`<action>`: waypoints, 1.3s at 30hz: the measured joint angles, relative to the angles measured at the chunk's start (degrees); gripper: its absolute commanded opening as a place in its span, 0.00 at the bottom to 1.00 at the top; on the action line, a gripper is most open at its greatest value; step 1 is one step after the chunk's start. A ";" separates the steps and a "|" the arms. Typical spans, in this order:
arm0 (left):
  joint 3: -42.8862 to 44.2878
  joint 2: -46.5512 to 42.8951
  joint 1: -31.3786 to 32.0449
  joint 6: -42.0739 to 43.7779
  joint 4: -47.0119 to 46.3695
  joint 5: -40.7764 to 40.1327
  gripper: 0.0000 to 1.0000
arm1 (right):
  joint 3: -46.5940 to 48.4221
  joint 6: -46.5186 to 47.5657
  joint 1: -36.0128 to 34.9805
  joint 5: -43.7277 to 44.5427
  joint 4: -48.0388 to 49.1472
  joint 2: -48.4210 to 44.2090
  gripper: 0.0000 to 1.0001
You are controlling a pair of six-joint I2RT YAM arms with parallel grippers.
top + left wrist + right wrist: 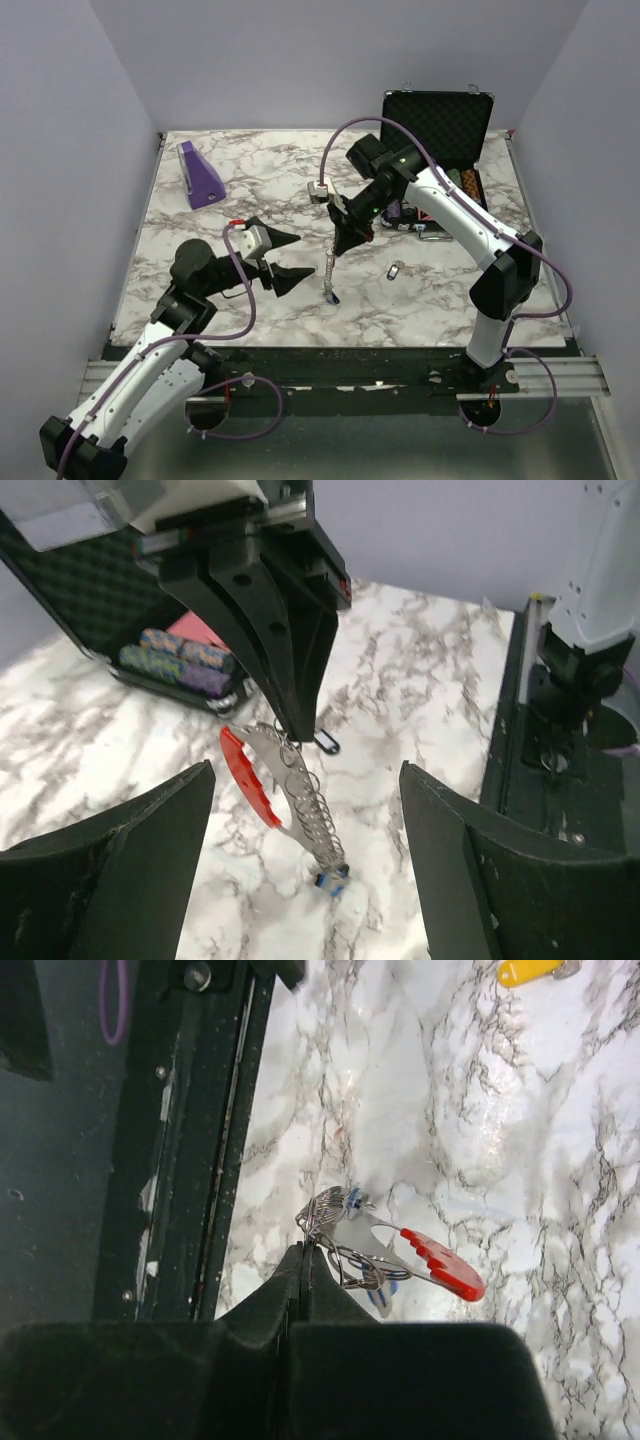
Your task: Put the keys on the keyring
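The keyring [328, 275] hangs from my right gripper [338, 250], which is shut on its top end. It is a silver strip with several wire rings [305, 810] and a red clip [250, 780], and a blue-headed key [330, 880] at its lower end hangs above the table. In the right wrist view the shut fingertips [303, 1257] pinch the rings beside the red clip [445, 1265]. My left gripper [285, 258] stands open just left of the keyring, its fingers [110, 860] apart from it on either side. A loose key [397, 270] lies to the right, and a yellow key [525, 970] shows further off.
An open black case [440, 125] with poker chips [470, 185] stands at the back right. A purple wedge block [200, 175] sits at the back left. A small metal piece [432, 235] lies near the right arm. The table's black front rail [190, 1160] is close below.
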State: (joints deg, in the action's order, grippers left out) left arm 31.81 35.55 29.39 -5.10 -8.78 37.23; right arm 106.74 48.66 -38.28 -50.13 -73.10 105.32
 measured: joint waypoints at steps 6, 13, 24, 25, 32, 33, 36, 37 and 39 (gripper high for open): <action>1.49 8.68 -0.11 1.18 1.64 6.40 0.74 | 0.87 1.49 -1.18 4.28 -2.23 0.00 0.01; 0.20 15.28 -0.17 -2.29 -5.90 9.79 0.65 | 0.92 1.99 -1.49 4.50 -3.13 0.00 0.01; 0.22 22.47 -0.20 -5.40 -13.42 11.56 0.51 | 0.92 2.01 -1.88 4.48 -3.26 0.00 0.01; 0.22 22.91 -0.20 -5.49 -13.44 11.65 0.49 | 0.92 2.03 -1.88 4.48 -3.26 0.00 0.01; 0.35 25.14 -0.20 -6.21 -14.51 12.17 0.42 | 0.92 2.25 -1.90 4.44 -3.28 0.00 0.01; 0.37 25.38 -0.20 -6.49 -14.75 12.31 0.42 | 0.92 2.32 -1.90 4.44 -3.28 0.00 0.01; 0.57 25.99 -0.20 -7.06 -15.37 12.57 0.35 | 0.92 2.43 -1.90 4.42 -3.28 0.00 0.01; 0.59 26.10 -0.20 -7.26 -15.58 12.72 0.35 | 0.92 2.43 -1.90 4.42 -3.28 0.00 0.01; 0.59 26.27 -0.20 -7.69 -16.09 12.96 0.31 | 0.92 2.43 -1.90 4.39 -3.28 0.00 0.01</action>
State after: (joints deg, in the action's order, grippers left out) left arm 32.40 61.82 29.19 -12.80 -24.86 50.19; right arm 107.66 51.09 -40.18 -45.74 -76.38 105.32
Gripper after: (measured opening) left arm 0.356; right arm 0.009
